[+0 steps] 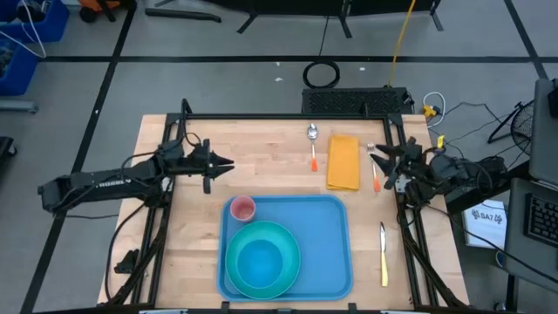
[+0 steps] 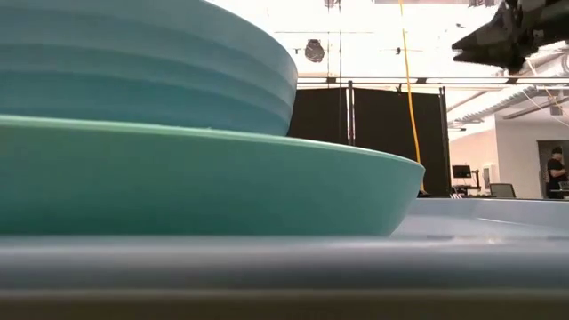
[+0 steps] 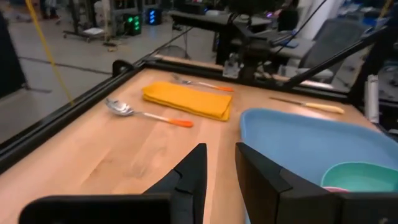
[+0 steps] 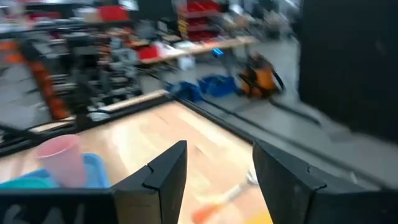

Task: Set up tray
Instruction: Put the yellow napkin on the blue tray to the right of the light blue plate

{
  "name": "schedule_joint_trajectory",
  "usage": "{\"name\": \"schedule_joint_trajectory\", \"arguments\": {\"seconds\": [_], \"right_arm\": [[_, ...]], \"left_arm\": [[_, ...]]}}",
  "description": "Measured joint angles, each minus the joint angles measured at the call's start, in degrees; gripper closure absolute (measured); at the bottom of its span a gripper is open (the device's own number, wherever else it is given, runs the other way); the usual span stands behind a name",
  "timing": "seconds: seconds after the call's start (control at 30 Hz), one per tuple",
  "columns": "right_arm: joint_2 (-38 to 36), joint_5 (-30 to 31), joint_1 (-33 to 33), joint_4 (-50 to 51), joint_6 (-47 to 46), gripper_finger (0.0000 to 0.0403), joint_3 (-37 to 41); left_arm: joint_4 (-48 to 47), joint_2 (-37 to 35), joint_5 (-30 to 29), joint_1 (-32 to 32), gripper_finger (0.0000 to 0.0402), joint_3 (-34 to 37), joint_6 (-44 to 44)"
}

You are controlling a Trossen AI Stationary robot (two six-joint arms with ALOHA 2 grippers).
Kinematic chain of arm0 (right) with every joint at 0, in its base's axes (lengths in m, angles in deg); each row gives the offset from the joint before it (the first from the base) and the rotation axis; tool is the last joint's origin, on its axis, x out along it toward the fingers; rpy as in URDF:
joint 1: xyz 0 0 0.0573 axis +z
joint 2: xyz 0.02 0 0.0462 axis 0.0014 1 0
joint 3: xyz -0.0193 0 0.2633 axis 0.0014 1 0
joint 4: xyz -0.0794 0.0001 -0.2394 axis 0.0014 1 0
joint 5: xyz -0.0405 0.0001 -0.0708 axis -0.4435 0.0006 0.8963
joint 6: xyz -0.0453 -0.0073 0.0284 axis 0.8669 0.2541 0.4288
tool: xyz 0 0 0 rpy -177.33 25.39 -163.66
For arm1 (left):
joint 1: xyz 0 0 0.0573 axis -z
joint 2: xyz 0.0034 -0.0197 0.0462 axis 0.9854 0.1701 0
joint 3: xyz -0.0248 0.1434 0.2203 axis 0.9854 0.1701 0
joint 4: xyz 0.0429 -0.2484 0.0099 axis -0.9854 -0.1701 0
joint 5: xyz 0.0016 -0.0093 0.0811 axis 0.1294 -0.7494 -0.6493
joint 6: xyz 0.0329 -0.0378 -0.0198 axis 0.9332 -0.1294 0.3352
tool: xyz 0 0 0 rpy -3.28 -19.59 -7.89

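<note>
A light wooden table (image 1: 261, 166) is filling the middle of a workshop floor, with shelves and benches blurring past in the background, and a person (image 2: 557, 173) is standing far off at the right of the low view. The tray (image 1: 336, 235) is lying flat at the near centre of the table, and it is carrying a teal plate (image 1: 244, 275) with a teal bowl (image 1: 261, 262) sitting on it at the tray's near left. A pink cup (image 1: 242, 208) is standing upright in the tray's far left corner, just beyond the plate.

Beyond the tray, a yellow-orange napkin (image 1: 343, 162) is lying on the bare wood, with an orange-handled spoon (image 1: 313, 146) just to its left and an orange-handled fork (image 1: 375, 177) to its right. A knife (image 1: 383, 253) with a pale handle is resting right of the tray, apart from its rim.

The left gripper (image 1: 225, 163) is hovering over the wood at the far left of the tray, its jaws spread a little and holding nothing. The right gripper (image 1: 377, 160) is hanging over the fork at the right edge of the napkin, jaws partly open and empty.
</note>
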Motion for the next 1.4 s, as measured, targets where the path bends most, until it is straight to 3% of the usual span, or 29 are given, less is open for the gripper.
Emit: {"name": "schedule_joint_trajectory", "arguments": {"seconds": [0.2,0.47,0.63,0.77,1.13,1.4], "right_arm": [[0.22,1.61,-0.02,10.0,-16.15,0.0229,-0.6],[0.44,6.98,-2.46,14.3,-18.66,0.0229,-0.22],[3.39,-1.66,-4.82,21.15,-31.74,0.0229,0.12],[8.23,-5.17,-6.56,24.91,-39.11,0.0232,0.14],[28.05,-15.97,-12.84,26.12,-42.01,0.0257,0.15],[38.0,-19.48,-13.62,21.96,-44.45,0.0264,4.78]], "left_arm": [[1.48,0.0,6.46,-7.27,0.0314,2.53,1.22],[5.67,0.0,16.94,-14.85,0.0314,5.1,1.75],[5.34,0.02,19.82,-17.09,0.0314,5.21,2.18],[5.34,0.02,21.63,-18.51,0.0314,5.21,3.15],[5.47,0.02,23.33,-23.3,0.0314,5.21,3.42],[4.97,0.02,25.59,-23.5,0.0314,5.21,3.87]]}}
